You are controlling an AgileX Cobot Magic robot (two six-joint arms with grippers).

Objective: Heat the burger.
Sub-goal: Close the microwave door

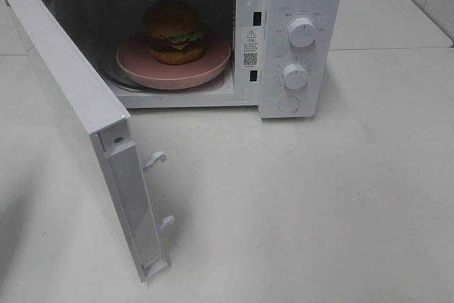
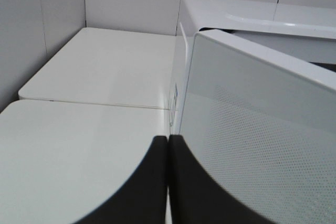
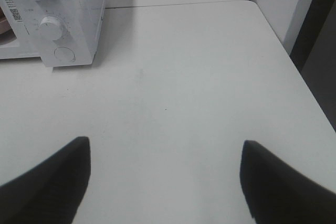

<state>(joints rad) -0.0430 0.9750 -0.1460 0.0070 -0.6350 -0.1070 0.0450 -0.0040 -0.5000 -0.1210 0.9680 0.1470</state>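
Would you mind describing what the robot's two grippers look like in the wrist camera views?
Only the fingers show. The left gripper has two matte black fingers with curved outer edges. The right gripper has matching black fingers tapering to blunt tips. No cables or markings are visible; the high camera shows no arm.

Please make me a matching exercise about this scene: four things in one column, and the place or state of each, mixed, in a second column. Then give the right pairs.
1 burger
2 microwave door
3 left pincer
4 right pincer

a jaws wide apart, above the table
b jaws together
c on the pink dish
d swung open

Pairs: 1-c, 2-d, 3-b, 4-a
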